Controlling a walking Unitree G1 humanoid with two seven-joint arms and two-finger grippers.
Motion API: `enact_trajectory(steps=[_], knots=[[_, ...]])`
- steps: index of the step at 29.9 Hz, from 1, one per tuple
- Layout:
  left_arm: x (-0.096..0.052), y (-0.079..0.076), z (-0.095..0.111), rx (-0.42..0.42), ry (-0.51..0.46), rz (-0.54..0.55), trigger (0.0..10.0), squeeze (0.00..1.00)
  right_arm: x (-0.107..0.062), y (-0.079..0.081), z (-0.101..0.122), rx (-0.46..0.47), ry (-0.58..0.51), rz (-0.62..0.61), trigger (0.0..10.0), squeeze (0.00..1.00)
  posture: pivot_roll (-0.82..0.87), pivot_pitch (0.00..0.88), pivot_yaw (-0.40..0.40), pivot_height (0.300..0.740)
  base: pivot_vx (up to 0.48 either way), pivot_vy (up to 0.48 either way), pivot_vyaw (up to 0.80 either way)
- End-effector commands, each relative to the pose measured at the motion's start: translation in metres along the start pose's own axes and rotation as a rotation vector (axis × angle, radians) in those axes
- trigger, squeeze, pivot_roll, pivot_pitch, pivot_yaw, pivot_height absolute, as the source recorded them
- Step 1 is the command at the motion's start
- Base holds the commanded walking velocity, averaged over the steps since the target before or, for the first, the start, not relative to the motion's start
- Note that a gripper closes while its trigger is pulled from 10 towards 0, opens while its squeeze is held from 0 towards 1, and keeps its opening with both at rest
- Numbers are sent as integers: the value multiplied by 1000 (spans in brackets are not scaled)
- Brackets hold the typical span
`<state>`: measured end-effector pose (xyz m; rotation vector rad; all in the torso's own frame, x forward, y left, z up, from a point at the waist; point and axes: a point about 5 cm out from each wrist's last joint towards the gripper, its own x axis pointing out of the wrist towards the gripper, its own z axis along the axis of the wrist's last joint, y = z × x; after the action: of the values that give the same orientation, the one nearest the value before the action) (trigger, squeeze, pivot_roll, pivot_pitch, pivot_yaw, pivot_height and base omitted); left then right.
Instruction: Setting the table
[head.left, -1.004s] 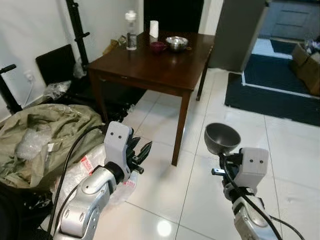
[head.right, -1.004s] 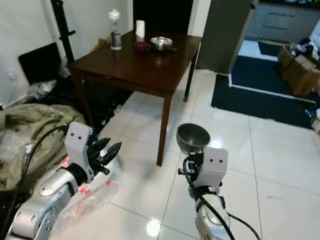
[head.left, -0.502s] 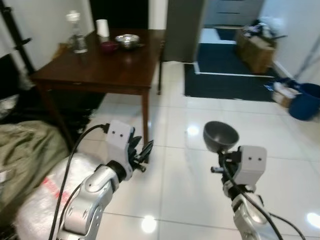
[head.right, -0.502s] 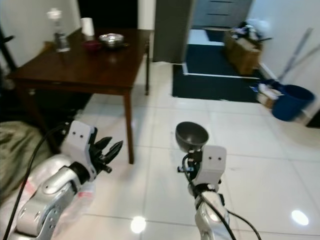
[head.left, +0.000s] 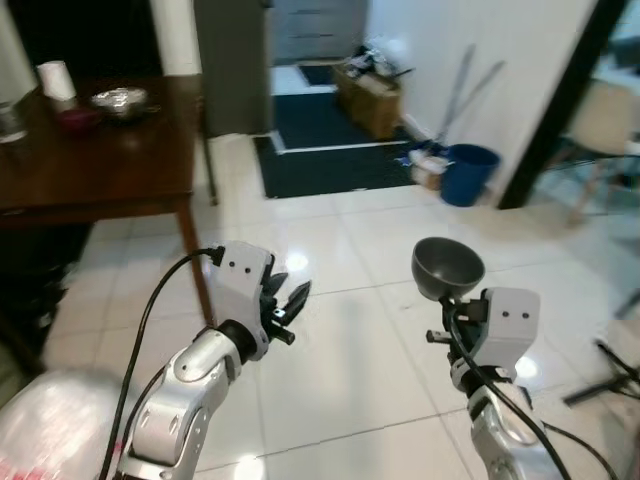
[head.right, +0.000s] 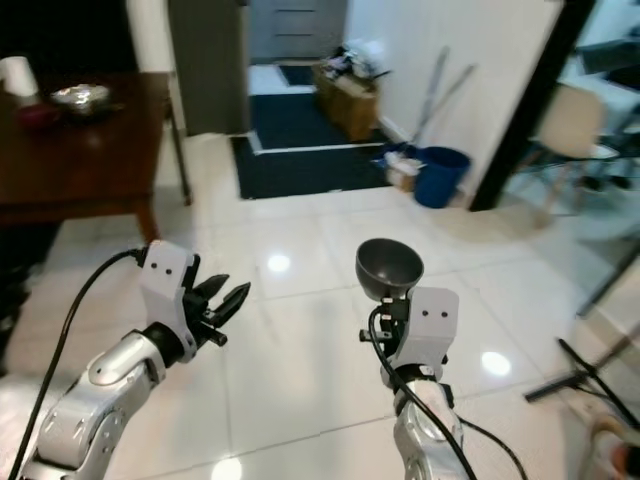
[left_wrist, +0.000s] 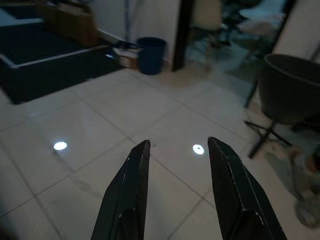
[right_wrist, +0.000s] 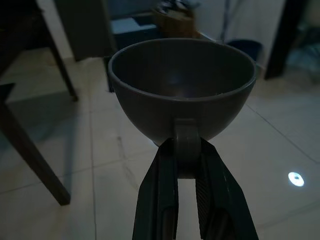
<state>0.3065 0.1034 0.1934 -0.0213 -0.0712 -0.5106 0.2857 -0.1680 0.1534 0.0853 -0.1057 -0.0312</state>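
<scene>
I've got the grey bowl (head.left: 448, 268) pinched by its handle in my right gripper (right_wrist: 182, 167), held over bare tiles; left gripper (left_wrist: 177, 165) spread and empty. The wooden table (head.left: 75, 170) is off left, and I'm turning away from it.

Blue bin (head.left: 468, 172), cardboard box (head.left: 369, 100)

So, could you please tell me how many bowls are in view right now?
3: a grey bowl held up in the right tool, and a steel bowl and a dark red one on the wooden table.
</scene>
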Motion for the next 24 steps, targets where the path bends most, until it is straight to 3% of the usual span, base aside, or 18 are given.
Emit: enact_trajectory(steps=[1, 15, 19, 24], knots=[[-1, -1, -4, 9, 10, -4, 10000, 0, -1, -1, 0, 1, -1, -2, 10000, 0, 46, 52, 77, 740, 0, 0, -800], [-1, 6, -4, 68, -24, 29, 10000, 0, 4, 3, -1, -3, -3, 15, 10000, 0, 46, 60, 81, 740, 0, 0, -800], [0, 16, -11, 150, 4, 108, 10000, 0, 14, 18, -5, -44, -3, 79, 10000, 0, 56, 63, 77, 740, 432, 0, -200], [-2, 19, -14, 182, 18, 135, 10000, 0, 24, 33, -6, -43, -11, 145, 10000, 0, 81, 65, 63, 740, 480, 0, 0]])
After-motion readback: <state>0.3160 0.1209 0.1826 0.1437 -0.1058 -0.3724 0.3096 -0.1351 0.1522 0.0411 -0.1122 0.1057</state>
